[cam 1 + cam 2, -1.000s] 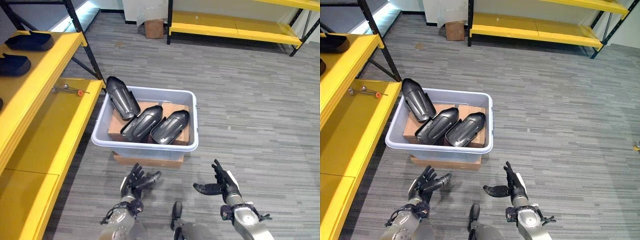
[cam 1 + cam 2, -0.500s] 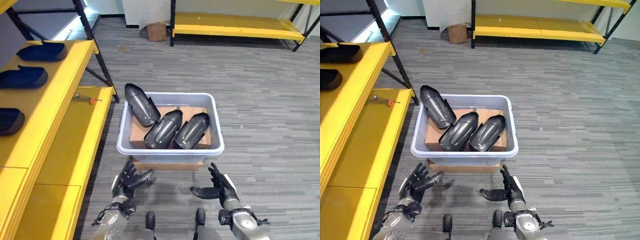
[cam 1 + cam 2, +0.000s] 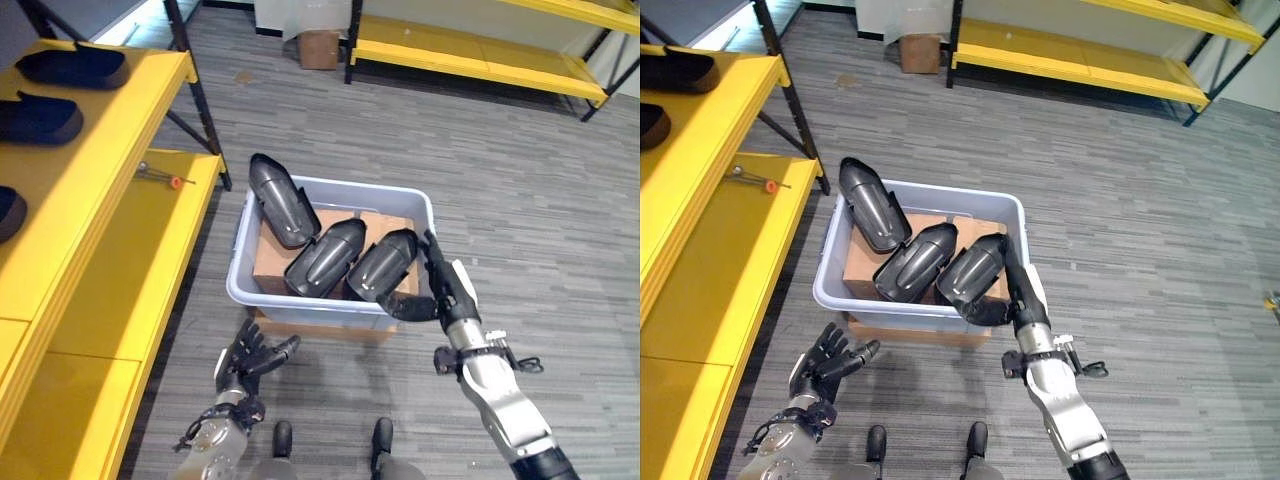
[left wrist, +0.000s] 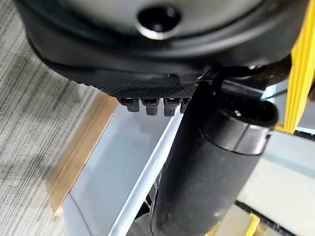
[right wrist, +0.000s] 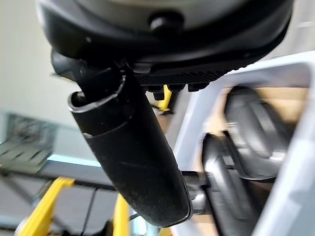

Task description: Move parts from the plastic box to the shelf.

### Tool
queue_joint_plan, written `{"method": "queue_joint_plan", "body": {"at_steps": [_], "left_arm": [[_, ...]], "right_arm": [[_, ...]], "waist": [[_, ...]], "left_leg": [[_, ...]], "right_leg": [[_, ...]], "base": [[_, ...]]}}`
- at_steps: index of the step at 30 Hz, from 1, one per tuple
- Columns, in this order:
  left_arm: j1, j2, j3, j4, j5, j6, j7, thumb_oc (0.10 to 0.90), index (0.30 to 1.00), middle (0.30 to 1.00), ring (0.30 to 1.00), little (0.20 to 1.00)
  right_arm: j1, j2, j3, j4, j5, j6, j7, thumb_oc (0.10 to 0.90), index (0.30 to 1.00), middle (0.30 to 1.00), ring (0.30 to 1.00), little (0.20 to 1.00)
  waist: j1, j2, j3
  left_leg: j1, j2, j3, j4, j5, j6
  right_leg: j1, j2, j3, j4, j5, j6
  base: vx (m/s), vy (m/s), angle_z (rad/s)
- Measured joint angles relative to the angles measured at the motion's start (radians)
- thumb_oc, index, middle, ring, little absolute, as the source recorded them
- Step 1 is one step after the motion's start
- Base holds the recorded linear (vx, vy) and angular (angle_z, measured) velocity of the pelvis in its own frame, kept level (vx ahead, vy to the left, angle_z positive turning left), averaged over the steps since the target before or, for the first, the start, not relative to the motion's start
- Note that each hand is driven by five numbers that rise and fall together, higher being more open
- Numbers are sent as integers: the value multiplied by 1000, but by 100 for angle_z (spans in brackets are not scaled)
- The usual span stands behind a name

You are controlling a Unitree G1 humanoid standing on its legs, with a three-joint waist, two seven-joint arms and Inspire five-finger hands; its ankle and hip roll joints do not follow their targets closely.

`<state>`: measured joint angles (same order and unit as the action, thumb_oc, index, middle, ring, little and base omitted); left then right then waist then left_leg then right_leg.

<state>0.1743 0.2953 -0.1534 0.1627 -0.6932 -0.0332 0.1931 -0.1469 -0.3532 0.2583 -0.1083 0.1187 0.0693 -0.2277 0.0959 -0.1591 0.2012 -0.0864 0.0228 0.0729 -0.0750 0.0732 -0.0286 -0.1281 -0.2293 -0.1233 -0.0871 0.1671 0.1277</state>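
Grey carpet floor: pale grey plastic box of dark curved shell parts; right hand and left hand, fingers released.

Three black moulded parts leaning in pale plastic box, yellow shelf beside

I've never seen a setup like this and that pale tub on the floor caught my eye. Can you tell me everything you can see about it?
The tub is a pale grey-blue plastic box, rectangular, open-topped, with a rolled rim. It sits on a flat piece of cardboard on the grey carpet, beside the yellow shelf. Inside lies a brown cardboard box, with three dark, glossy curved shells leaning on it; one pokes above the rim. The robot's right hand reaches, fingers straight, over its near right corner.
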Motion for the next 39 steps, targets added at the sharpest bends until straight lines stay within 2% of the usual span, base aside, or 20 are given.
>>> {"method": "queue_joint_plan", "body": {"at_steps": [4, 9, 12, 19, 22, 27, 32, 39], "left_arm": [[1, 0, -11, -7, -1, -1, 22, 900, 1000, 1000, 1000, 1000], [-20, 0, -34, -10, -2, -7, 38, 900, 1000, 1000, 1000, 1000], [-35, -1, -39, -16, -5, -11, 43, 900, 1000, 1000, 1000, 1000], [-74, 3, -63, -17, -7, -12, 64, 900, 1000, 1000, 1000, 1000], [-96, 3, -71, -18, -7, -13, 65, 900, 1000, 1000, 1000, 1000], [-107, 2, -79, -23, -7, -21, 82, 900, 1000, 1000, 1000, 1000], [-123, 1, -86, -23, -7, -39, 84, 900, 1000, 1000, 1000, 1000], [-130, 1, -90, -25, -7, -42, 84, 900, 1000, 1000, 1000, 1000]], "right_arm": [[-101, 3, 46, 5, -1, -1, -26, 900, 1000, 1000, 1000, 1000], [-231, 41, 73, 102, -1, 1, -73, 900, 1000, 1000, 1000, 1000], [-261, 49, 80, 135, 0, 17, -97, 900, 1000, 1000, 1000, 1000], [-319, 51, 73, 198, 0, 38, -176, 900, 1000, 1000, 1000, 1000], [-335, 47, 52, 199, -3, 46, -200, 900, 1000, 1000, 1000, 1000], [-359, 31, 5, 203, -63, 57, -241, 900, 1000, 1000, 1000, 1000], [-398, -5, -38, 203, -121, 67, -274, 900, 1000, 1000, 1000, 1000], [-418, -10, -40, 204, -198, 69, -290, 900, 1000, 1000, 1000, 1000]], "waist": [[43, 8, 6], [77, 33, 55], [101, 36, 97], [100, 42, 171], [100, 57, 196], [97, 73, 207], [94, 99, 238], [80, 106, 242]], "left_leg": [[-36, 11, -27, 0, 11, -10], [-55, 11, -53, 0, 21, -16], [-65, 12, -66, 1, 25, -18], [-87, 13, -76, 2, 29, -19], [-91, 12, -76, 2, 29, -19], [-121, 12, -76, 4, 30, -20], [-125, 12, -74, 4, 30, -20], [-154, 12, -74, 5, 30, -20]], "right_leg": [[-21, 10, -29, 0, 2, -3], [-22, 11, -56, 0, 1, -4], [-25, 15, -68, 0, 0, -5], [-41, 17, -78, 0, 0, -7], [-44, 16, -79, 0, 0, -7], [-75, 17, -79, 0, 0, -8], [-80, 16, -78, 0, 1, -8], [-109, 14, -78, 0, 2, -8]], "base": [[-20, -29, 15], [-27, -30, 17], [-15, -17, 14], [-38, -8, 4], [-11, 3, 0], [0, 0, 0], [0, 0, 0], [0, 0, 0]]}}
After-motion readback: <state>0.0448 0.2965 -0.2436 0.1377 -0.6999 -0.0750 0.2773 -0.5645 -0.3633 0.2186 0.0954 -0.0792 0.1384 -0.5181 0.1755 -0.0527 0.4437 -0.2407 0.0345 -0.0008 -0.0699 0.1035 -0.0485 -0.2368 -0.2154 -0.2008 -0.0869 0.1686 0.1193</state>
